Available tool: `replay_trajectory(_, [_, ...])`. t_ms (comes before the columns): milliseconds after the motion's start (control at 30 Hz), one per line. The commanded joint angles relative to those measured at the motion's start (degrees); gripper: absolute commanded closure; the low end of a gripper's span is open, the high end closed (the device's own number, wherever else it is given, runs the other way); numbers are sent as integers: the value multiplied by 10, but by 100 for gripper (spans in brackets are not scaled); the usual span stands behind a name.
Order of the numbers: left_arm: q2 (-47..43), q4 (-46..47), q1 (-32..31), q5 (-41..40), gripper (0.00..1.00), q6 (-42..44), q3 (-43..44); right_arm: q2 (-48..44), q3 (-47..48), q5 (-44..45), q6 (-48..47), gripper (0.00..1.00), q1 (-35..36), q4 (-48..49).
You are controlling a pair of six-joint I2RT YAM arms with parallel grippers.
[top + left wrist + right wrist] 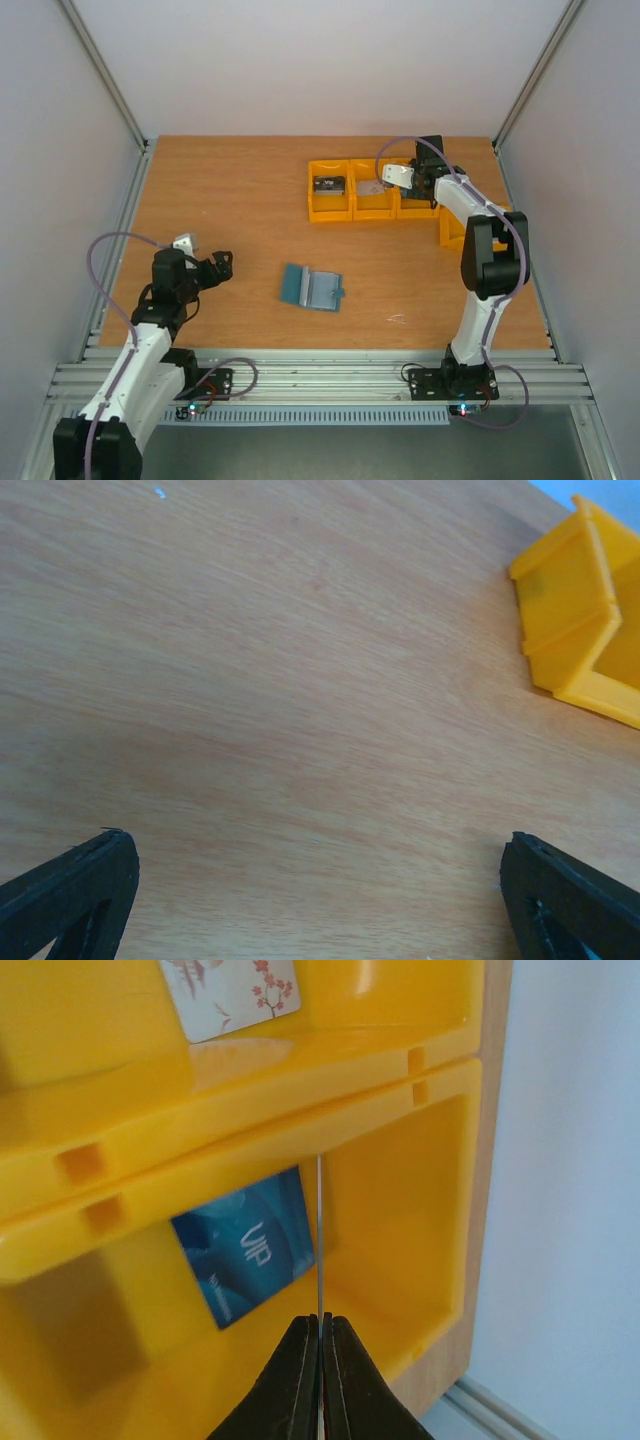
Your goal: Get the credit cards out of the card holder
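Observation:
The teal card holder (311,288) lies unfolded flat on the table, in the middle. My right gripper (420,180) hovers over the yellow bins (420,208) at the back right. In the right wrist view it (320,1325) is shut on a thin card (319,1230) seen edge-on, held upright over a bin. A blue credit card with white "VIP" print (250,1250) lies in that bin. A pale card with flower print (230,995) lies in the neighbouring bin. My left gripper (222,265) is open and empty over bare table at the left; its fingertips (70,890) show wide apart.
A row of yellow bins (330,205) stands at the back, with one more bin (455,232) in front at the right. The leftmost bin holds a dark object (328,184). A yellow bin (585,610) shows at the upper right of the left wrist view. White walls enclose the table.

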Motion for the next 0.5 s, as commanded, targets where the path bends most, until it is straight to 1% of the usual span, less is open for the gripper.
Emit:
replay_trajectory(0, [21, 40, 24, 6, 1, -4, 3, 55, 64, -2, -31, 99, -11, 35])
replay_trajectory(133, [36, 38, 27, 5, 1, -11, 8, 83, 79, 16, -56, 99, -14, 33])
replay_trajectory(467, [46, 46, 27, 1, 1, -18, 4, 102, 68, 6, -67, 99, -21, 26])
